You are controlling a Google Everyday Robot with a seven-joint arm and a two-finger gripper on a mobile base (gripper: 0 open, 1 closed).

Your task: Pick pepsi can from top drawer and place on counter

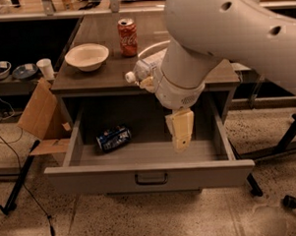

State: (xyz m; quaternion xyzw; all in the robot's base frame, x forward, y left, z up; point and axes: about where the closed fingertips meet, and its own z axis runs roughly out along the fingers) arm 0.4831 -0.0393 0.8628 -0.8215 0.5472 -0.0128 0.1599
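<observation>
One pepsi can [113,138] lies on its side in the left half of the top drawer [91,179]. Its long axis runs roughly across the drawer's width, with the right end angled slightly toward the back. The can is blue with white markings and nothing touches it. The drawer is pulled open, a shallow grey box with a flat front and a small dark pull handle [151,179]; the can is the only loose thing in it.

The cream-coloured gripper [181,145] hangs tip-down over the drawer's right half, apart from the can; it is open.

On the wood-grain worktop [102,75] stand a pale round bowl [86,56] and an upright red Coca-Cola can [127,37]. A clear plastic bottle [141,72] lies on its side there, partly hidden by the white arm [233,32].
</observation>
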